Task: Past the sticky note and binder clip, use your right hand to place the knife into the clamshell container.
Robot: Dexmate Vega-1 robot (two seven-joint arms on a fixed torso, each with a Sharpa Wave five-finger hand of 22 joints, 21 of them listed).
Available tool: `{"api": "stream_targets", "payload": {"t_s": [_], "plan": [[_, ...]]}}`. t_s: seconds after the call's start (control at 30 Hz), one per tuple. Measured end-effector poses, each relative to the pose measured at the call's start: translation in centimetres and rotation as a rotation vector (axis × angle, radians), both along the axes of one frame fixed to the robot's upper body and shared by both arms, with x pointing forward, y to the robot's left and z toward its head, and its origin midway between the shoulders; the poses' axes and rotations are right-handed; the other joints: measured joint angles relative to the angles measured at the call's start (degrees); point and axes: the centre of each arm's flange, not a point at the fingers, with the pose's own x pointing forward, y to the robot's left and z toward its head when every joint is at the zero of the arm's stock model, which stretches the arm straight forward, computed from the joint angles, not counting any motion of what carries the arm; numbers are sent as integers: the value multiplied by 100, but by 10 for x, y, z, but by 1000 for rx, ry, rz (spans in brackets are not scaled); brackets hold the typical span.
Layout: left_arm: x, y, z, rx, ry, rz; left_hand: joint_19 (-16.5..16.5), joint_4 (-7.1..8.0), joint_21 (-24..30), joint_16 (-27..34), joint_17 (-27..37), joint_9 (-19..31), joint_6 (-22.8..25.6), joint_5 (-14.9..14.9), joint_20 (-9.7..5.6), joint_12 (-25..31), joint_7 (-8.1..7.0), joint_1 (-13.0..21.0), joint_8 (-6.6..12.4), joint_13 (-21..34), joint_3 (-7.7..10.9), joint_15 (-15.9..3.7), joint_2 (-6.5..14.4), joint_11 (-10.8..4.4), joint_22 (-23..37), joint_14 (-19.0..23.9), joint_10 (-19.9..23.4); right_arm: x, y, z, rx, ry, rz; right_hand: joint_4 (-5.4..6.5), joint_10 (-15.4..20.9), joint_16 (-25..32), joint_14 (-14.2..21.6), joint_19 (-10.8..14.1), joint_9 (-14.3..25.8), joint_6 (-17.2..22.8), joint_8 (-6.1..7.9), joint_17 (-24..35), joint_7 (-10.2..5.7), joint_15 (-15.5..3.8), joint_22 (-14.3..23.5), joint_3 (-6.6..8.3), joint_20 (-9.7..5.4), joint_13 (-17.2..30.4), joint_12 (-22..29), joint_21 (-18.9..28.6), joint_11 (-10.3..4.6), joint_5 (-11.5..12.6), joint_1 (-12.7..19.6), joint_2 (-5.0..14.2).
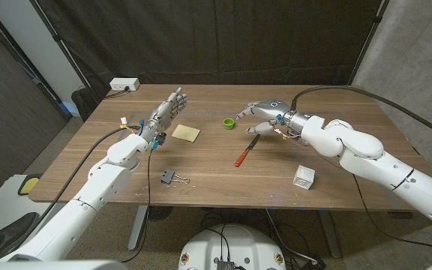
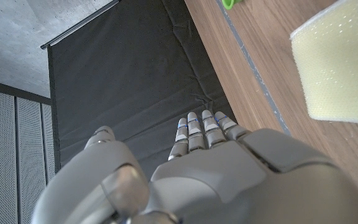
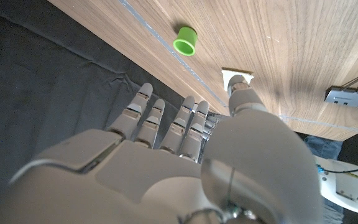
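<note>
One knife [image 1: 246, 151] with an orange-red handle is lying on the bench [image 1: 336, 101] near the middle, just below the right hand [image 1: 259, 114], which is hovering with its fingers [image 1: 243, 114] spread and holding nothing. Around it there's one yellow sticky note [image 1: 186, 133], one black binder clip [image 1: 170, 178] near the front edge, one small green cup [image 1: 229, 124] and one little white box [image 1: 303, 176]. The left hand [image 1: 167, 110] is sitting beside the sticky note, fingers straight and empty too.
</note>
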Motion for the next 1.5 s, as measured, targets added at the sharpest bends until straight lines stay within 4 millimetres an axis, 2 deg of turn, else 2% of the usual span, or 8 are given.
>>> {"api": "stream_targets", "payload": {"t_s": [0.53, 1.03, 1.17, 1.3, 1.5], "plan": [[0, -2, -1, 6, 0, -2, 0, 6, 0, -22, 0, 0, 21, -40, 0, 0, -20, -1, -21, 0, -5, 0, -1, 0, -1, 0, 0, 16, 16, -6, -147, 11, -7, 32, 72, 0, 0, 22, 13, 111, 0, 0, 11, 0, 0, 31, -22, 17, 0, 0, -13, 27, 45, -1], [-1, -5, 0, 7, 2, 7, -31, 6, -34, -22, 0, 0, 52, -40, 31, 0, 11, 15, -43, 0, -5, 0, 15, 0, -1, 0, 0, 27, 17, -17, -231, 23, -20, 35, 71, 0, 52, 54, 13, 162, 23, 28, 0, 10, 0, 26, -53, 17, 0, 0, -12, 26, 68, -23], [-2, -6, 0, 7, 3, 10, -43, 6, -34, -22, 0, 0, 52, -40, 20, 0, 11, 15, -42, 0, -5, 0, 15, 0, -1, 0, 0, 29, 15, -21, -251, 21, -23, 56, 86, 24, 114, 54, 13, 205, 23, 27, -1, 9, 0, 5, -53, 17, 0, 0, 3, 26, 68, -23], [-2, -7, 1, 8, 4, 12, -43, 6, -34, -22, 0, 0, 52, -40, 20, 0, 11, 15, -42, 0, -5, 0, 15, 0, -1, 0, 0, 33, 13, -24, -269, 20, -26, 146, 133, 25, 117, 95, 13, 246, 23, 27, 1, 11, 0, -36, -93, 17, 0, -34, -12, 26, 66, -24], [-2, -9, 0, 9, 7, 16, -43, 7, -34, -22, 0, 0, 51, -67, 20, -40, 11, 15, -42, 0, -54, 0, 15, 0, -1, 0, 0, 38, 9, -28, -295, 23, -32, 206, 132, 45, 177, 96, 12, 255, 23, 27, 10, 8, -1, -97, -95, 17, 0, -34, -12, 50, -1, -92]]}}
